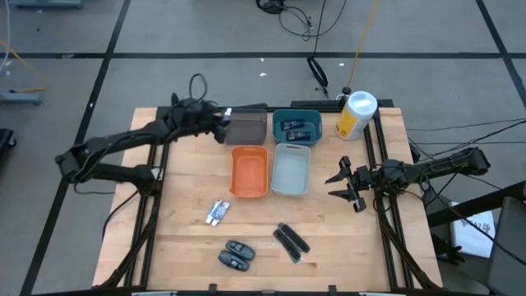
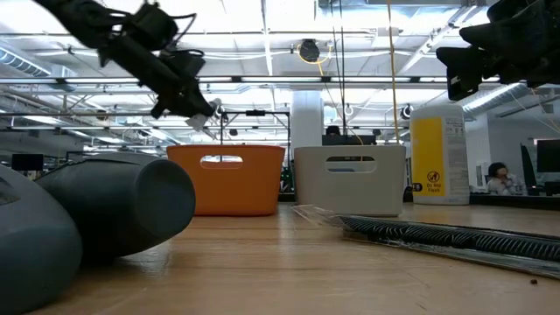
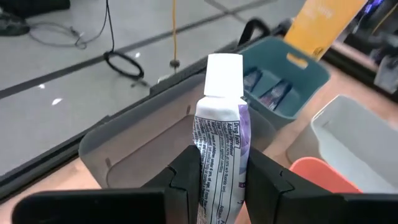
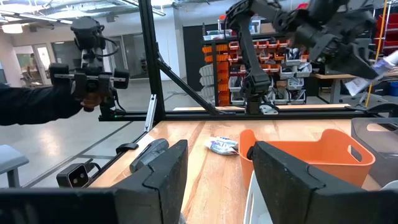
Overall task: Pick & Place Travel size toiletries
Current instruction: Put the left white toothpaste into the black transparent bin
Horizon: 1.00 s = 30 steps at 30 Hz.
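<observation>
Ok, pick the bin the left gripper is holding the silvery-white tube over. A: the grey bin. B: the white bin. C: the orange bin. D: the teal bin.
A: in the left wrist view the left gripper is shut on the silvery-white tube directly above the grey bin, and the high view puts that gripper at the grey bin's edge, away from the orange bin, the teal bin and the white bin.
</observation>
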### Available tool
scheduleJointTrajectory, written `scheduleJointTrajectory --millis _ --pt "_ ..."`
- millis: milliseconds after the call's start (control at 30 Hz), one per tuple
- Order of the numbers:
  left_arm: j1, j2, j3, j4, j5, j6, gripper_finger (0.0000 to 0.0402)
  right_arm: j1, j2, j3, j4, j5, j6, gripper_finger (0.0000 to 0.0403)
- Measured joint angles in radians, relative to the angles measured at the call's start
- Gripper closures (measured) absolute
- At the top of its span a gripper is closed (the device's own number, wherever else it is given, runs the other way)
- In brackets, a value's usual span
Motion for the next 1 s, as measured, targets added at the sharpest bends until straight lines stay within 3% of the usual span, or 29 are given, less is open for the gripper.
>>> scheduleJointTrajectory --millis 433,1000 --pt "0.000 0.294 0.310 -0.216 -0.001 0.071 0.0309 0.000 0.000 0.000 0.000 0.000 0.000 0.0232" --pt "0.000 0.509 0.321 -0.197 -0.004 0.069 0.0309 0.000 0.000 0.000 0.000 -0.003 0.019 0.0232"
